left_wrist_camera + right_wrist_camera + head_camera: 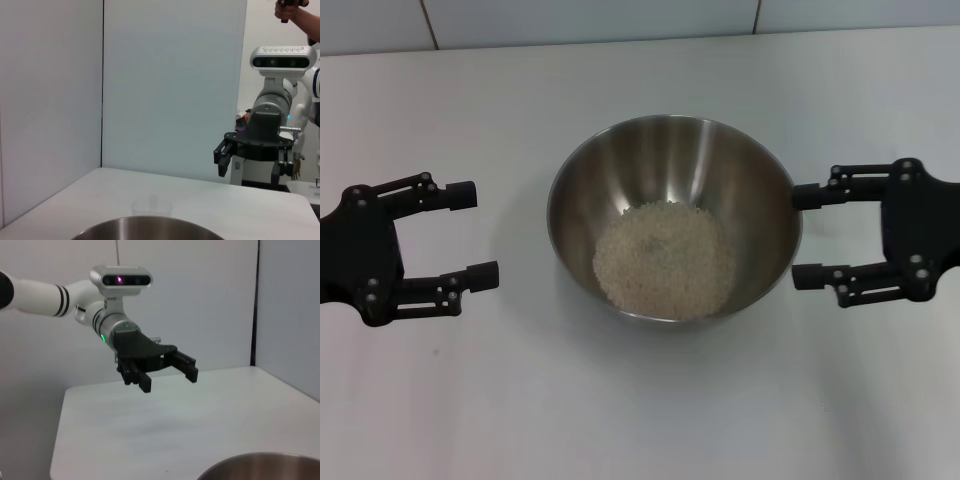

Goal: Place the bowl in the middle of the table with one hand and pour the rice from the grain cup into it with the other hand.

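Observation:
The steel bowl (582, 180) stands in the middle of the white table (640, 420), and a mound of off-white rice (665, 260) lies in its bottom. My left gripper (480, 233) is open and empty, a short way off the bowl's left side. My right gripper (800, 236) is open and empty, its fingertips close to the bowl's right rim. The bowl's rim shows in the left wrist view (150, 227) and the right wrist view (260, 467). A faint clear cup shape (151, 206) stands just beyond the rim in the left wrist view; the head view shows it faintly between my right gripper's fingers.
White wall panels (590, 20) run along the table's far edge. The left wrist view shows my right gripper (250, 167) across the table, a second robot behind it and a person's arm (300, 15). The right wrist view shows my left gripper (169, 381).

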You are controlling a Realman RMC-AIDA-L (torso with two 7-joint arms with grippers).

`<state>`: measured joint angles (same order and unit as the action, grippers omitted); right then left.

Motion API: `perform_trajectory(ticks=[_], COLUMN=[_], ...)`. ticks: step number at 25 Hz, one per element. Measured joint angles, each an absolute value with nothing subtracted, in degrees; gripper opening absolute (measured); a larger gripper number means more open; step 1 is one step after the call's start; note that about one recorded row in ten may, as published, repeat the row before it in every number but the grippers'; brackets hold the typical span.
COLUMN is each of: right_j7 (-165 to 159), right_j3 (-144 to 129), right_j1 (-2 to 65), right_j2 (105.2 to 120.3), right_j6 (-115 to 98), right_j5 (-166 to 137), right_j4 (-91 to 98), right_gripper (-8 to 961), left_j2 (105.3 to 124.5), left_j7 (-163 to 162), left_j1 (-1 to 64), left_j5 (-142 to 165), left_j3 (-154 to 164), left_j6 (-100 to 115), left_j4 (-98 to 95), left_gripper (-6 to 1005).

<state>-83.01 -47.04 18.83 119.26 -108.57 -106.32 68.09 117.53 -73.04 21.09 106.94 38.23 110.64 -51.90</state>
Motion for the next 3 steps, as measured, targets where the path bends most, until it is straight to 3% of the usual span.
perform_trajectory(ticks=[3], right_j7=[-83.12], right_j3=[-48.88], right_j1=[18.72], right_j2=[119.22], right_j6=[-107.15], right_j5=[-106.35], right_j4=[68.21], right_gripper=[758], left_j2=[117.48], left_j7=[-73.04], left_j1=[21.09], left_j5=[106.96], left_j3=[38.23], left_j6=[110.63], left_j4=[-51.9], left_gripper=[842])
